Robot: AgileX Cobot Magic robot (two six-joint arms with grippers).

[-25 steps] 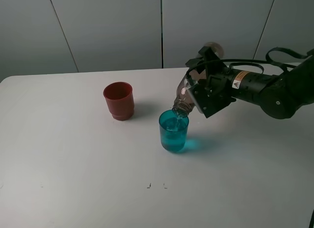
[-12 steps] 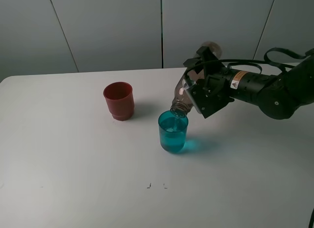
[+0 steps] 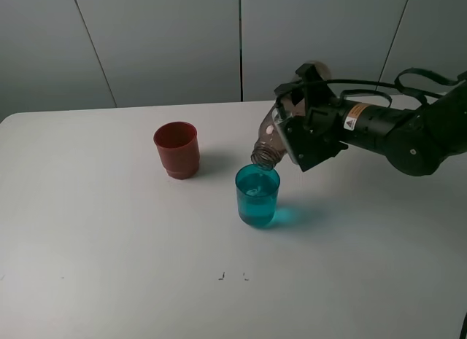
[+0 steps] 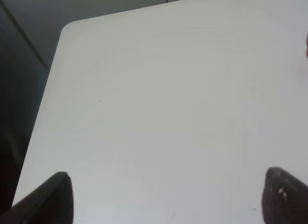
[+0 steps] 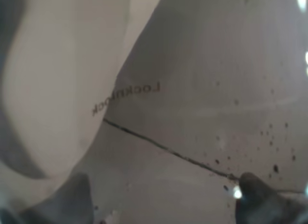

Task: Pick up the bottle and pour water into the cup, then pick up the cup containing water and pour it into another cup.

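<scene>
The right gripper (image 3: 293, 129), clamped on the bottle (image 3: 268, 144), held it slanting neck-down, its mouth just above the far rim of the cup (image 3: 257, 197).

Soft, even overhead light fills the high view, which is sharp throughout, and the white table (image 3: 109, 244) is evenly bright. The cup (image 3: 257, 197) throws a teal-tinted patch onto the table just to its right. The red cup (image 3: 176, 149), left of the cup, casts a faint grey shadow the same way. The left wrist view is bright and slightly washed out, with the fingertips of the left gripper (image 4: 166, 200) showing as dark blurs. In the right wrist view the bottle (image 5: 192, 65) is too close: hazy, unfocused, with small glints at one edge.
</scene>
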